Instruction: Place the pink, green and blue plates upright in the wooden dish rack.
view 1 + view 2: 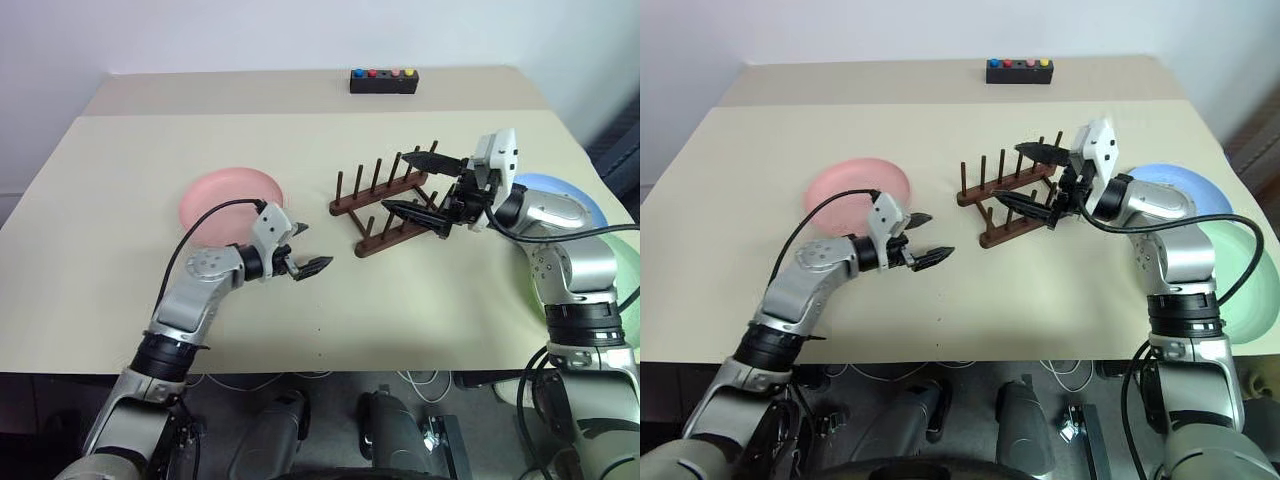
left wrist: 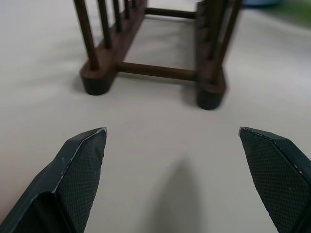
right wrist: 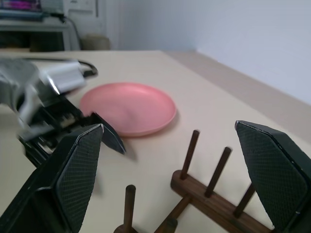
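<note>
From the left eye view, a big beige desk [image 1: 120,240] fills the scene, and a plain pale wall stands behind it. A second beige surface joins the desk at the far edge, and a small black box [image 1: 383,81] with coloured buttons sits there at 12 o'clock. The wooden dish rack [image 1: 385,205] stands near the middle of the desk with nothing in it. The pink plate [image 1: 215,200] lies flat at 9 o'clock from the rack. The blue plate [image 1: 560,190] lies flat at 3 o'clock from the rack, partly hidden by the right arm, and the green plate [image 1: 625,275] lies at the desk's right edge, just beside the blue one. The left gripper [image 1: 303,250] is open and holds nothing, low over the desk between the pink plate and the rack. The right gripper [image 1: 420,185] is open too and holds nothing, just above the rack's right end. In the left wrist view, the two black fingers [image 2: 80,165] stand wide apart over bare desk, with the rack's end straight ahead. In the right wrist view, the rack's pegs poke up between the wide fingers [image 3: 75,170], and past them lie the pink plate and the left gripper.
</note>
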